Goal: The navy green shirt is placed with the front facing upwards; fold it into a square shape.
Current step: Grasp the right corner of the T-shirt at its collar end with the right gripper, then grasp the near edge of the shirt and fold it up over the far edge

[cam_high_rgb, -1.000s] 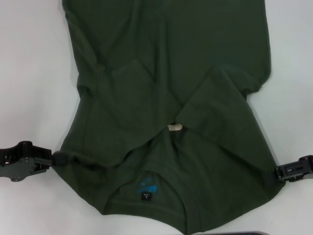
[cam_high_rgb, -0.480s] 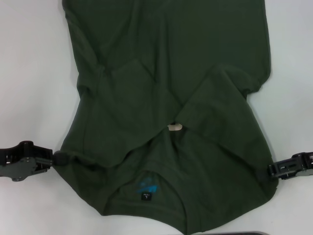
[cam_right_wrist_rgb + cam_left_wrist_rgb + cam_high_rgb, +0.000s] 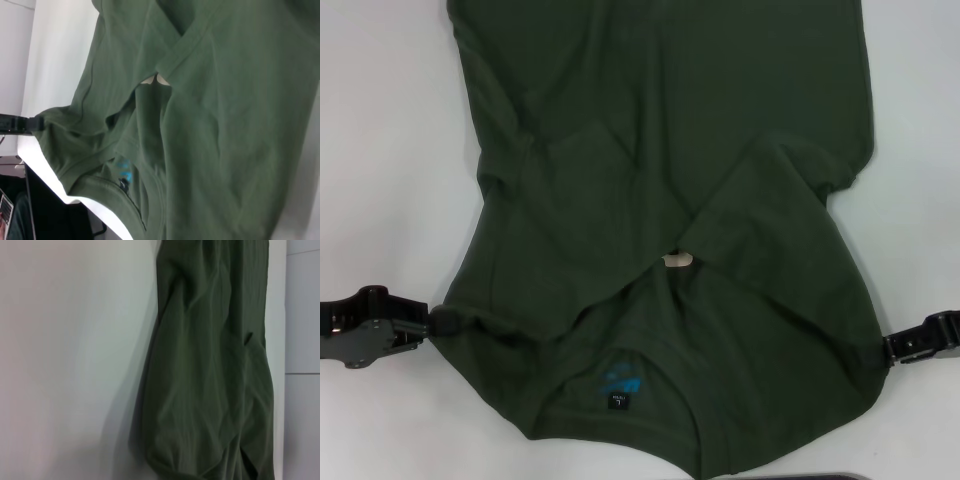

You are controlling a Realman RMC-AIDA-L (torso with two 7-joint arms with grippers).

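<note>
Lying nearest the robot, the collar with its neck tag [image 3: 617, 399] marks the near end of the navy green shirt [image 3: 660, 180], which is spread on the white table [image 3: 380, 150] with both sleeves folded inward. The left gripper [image 3: 432, 322] is clamped on the near left edge; the right gripper [image 3: 886, 352] meets the near right edge, its grip undeterminable. Soft, light, limp cloth is judged; doubled edges are the best holds. The hem runs beyond view.

navy green shirt [image 3: 660, 200] spread flat; both sleeves folded inward; collar nearest.
</note>
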